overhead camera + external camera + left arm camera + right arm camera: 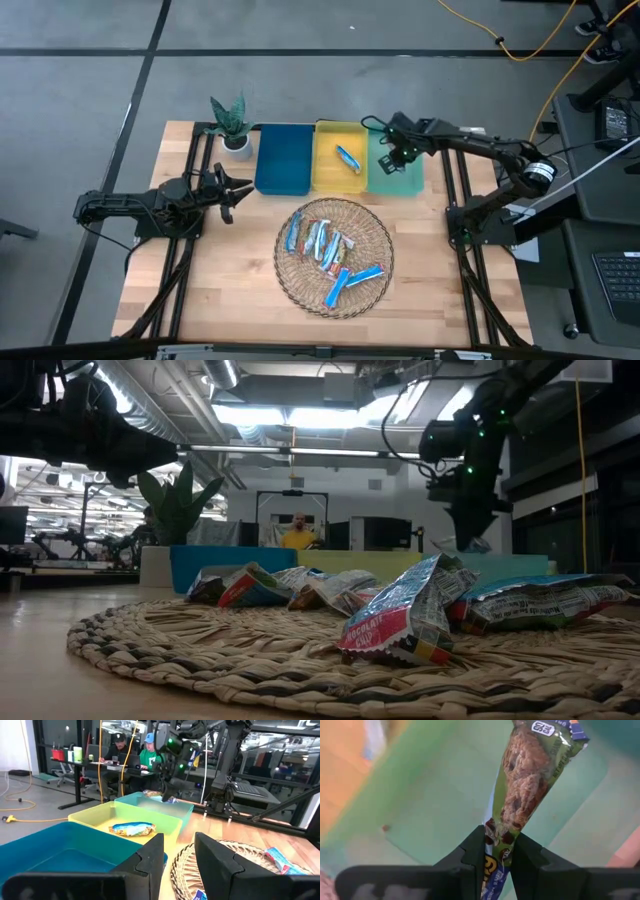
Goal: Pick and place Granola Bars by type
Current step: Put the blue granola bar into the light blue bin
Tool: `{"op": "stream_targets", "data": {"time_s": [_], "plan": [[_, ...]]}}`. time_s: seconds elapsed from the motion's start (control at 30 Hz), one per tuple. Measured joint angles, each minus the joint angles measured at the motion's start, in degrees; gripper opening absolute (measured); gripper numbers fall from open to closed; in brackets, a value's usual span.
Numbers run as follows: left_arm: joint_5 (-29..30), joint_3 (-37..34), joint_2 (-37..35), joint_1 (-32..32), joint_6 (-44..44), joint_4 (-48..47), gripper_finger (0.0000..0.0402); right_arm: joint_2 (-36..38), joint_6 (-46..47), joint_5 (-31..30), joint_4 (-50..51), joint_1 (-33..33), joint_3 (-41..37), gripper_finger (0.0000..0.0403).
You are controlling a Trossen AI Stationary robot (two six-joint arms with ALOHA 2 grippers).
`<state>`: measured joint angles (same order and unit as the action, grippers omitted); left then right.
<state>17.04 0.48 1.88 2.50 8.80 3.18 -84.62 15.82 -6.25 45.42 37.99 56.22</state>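
Your right gripper (498, 854) hangs over the green tray (400, 180) at the far end of the desk (230, 270), its fingers (470, 855) pinched shut on one end of a granola bar (525, 785) with a green wrapper showing a chocolate-chip picture; the bar points away from the fingers toward the tray floor. From the overhead view the bar itself is too small to make out, so whether it touches the tray is unclear.

Your left gripper (237, 190) waits above the desk beside the blue tray (283, 160), near the potted plant (232, 125), its fingers (150, 855) a little apart and holding nothing.

One blue-wrapped bar (348, 158) lies alone in the yellow tray (340, 175), between the blue and green trays. The remaining bars (325, 245), blue and silver with some red markings, lie heaped in the round wicker basket (290, 275) at the middle of the desk, one blue bar (362, 275) near the basket's edge closest to the right arm.

People sit at workstations in the room beyond
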Motion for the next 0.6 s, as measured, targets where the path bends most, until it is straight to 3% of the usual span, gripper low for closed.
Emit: {"op": "stream_targets", "data": {"time_s": [0.6], "plan": [[1.3,0.0,0.0,0.0,1.0,0.1,0.0104,0.0,-2.0,1.5,-6.2,0.2,-4.0,0.0076]]}}
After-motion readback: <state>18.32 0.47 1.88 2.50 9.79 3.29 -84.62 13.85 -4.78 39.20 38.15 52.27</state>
